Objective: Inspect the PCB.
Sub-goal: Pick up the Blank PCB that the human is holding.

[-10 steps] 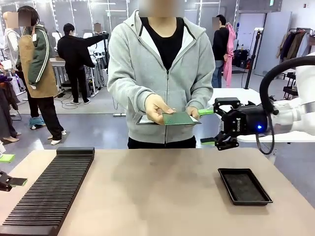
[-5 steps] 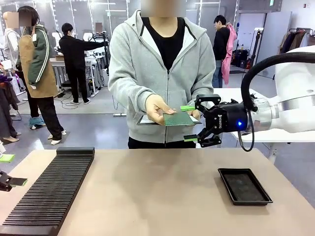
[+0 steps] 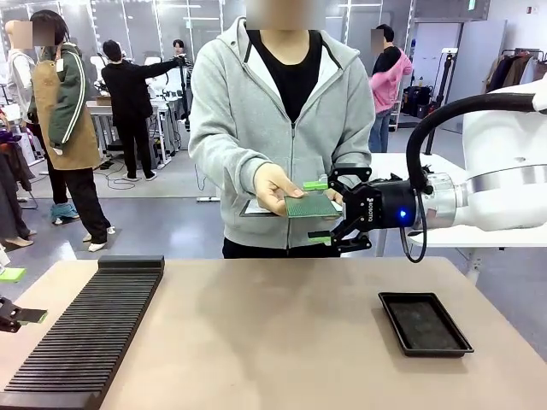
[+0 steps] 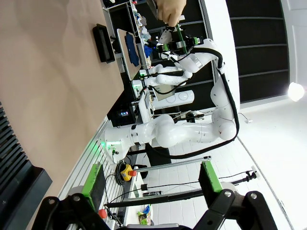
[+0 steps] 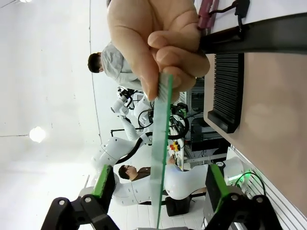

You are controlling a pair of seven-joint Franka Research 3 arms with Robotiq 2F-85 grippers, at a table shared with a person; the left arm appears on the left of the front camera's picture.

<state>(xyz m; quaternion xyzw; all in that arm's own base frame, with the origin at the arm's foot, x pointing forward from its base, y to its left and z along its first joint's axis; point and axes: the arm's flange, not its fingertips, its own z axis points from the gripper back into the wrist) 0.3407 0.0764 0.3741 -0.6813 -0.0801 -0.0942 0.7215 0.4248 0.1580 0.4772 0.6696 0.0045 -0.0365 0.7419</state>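
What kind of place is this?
Probably a robotics lab or workshop: a white robot arm reaches toward a person holding out the PCB, a black slotted rack and tray sit on the table, and people work at benches behind.

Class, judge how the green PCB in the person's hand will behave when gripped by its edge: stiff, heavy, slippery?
Probably stiff: the PCB juts out straight from the person's hand, held at one end. Likely light: a few fingertips carry it. Being so thin, it may slip or tilt in the right pincer.
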